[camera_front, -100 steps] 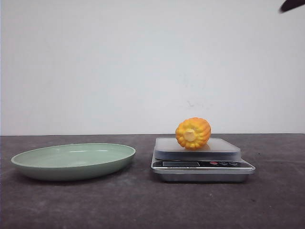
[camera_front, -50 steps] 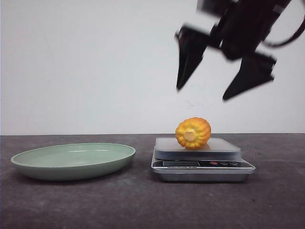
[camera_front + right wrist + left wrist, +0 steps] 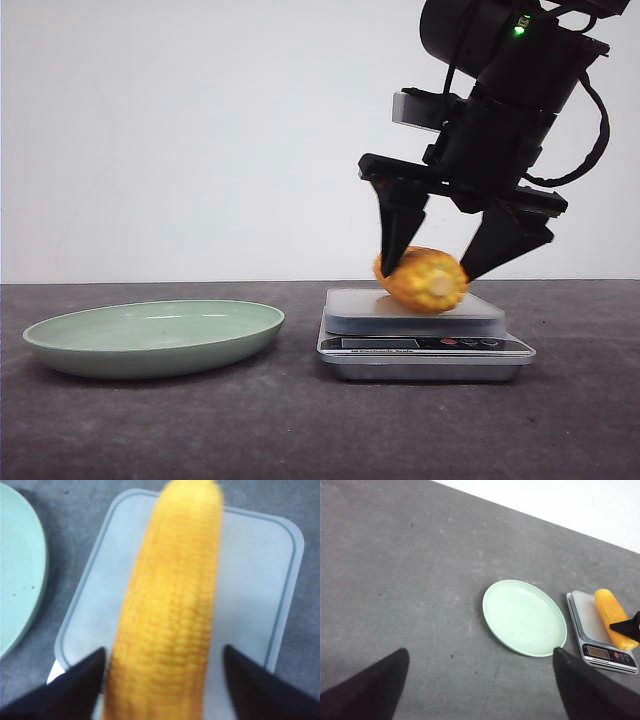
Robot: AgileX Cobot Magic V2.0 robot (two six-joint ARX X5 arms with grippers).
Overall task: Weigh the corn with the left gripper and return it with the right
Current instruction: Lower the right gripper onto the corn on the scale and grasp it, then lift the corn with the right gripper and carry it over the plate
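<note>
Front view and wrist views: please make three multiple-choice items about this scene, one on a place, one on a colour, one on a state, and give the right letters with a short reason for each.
1. Where does the corn lie?
A. on the scale's platform
B. in the plate
C. on the bare table

2. What colour is the plate?
A. red
B. pale green
C. black

3. How does the right gripper stand?
A. shut, far above the scale
B. shut on the plate's rim
C. open, one finger on each side of the corn

Answers:
1 A: the cob rests on the scale.
2 B: the dish is pale green in every view.
3 C: the right wrist view shows the fingers spread beside the cob.
</note>
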